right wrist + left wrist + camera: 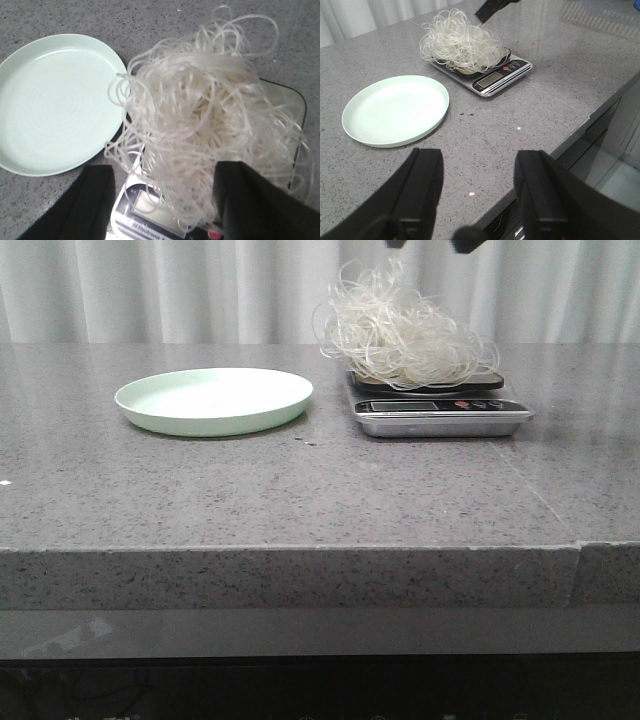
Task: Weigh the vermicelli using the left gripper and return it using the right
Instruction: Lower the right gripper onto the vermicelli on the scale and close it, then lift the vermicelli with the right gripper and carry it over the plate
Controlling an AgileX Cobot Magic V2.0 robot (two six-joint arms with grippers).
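Observation:
The vermicelli [405, 335] is a fluffy whitish nest that sits on a small kitchen scale [440, 418] at the back right of the table. It also shows in the left wrist view [460, 45] and the right wrist view [210, 115]. The pale green plate [213, 400] lies empty to the left of the scale. My right gripper [167, 170] hangs open just above the vermicelli, a finger on each side, holding nothing. Only its tips show at the top of the front view [430, 244]. My left gripper [480, 155] is open and empty over the table's front edge, away from the plate [395, 110].
The grey speckled stone table [300, 490] has a seam at the right front. A white curtain [150, 290] hangs behind it. The scale's display [489, 79] faces the front edge. A few small crumbs lie near the plate.

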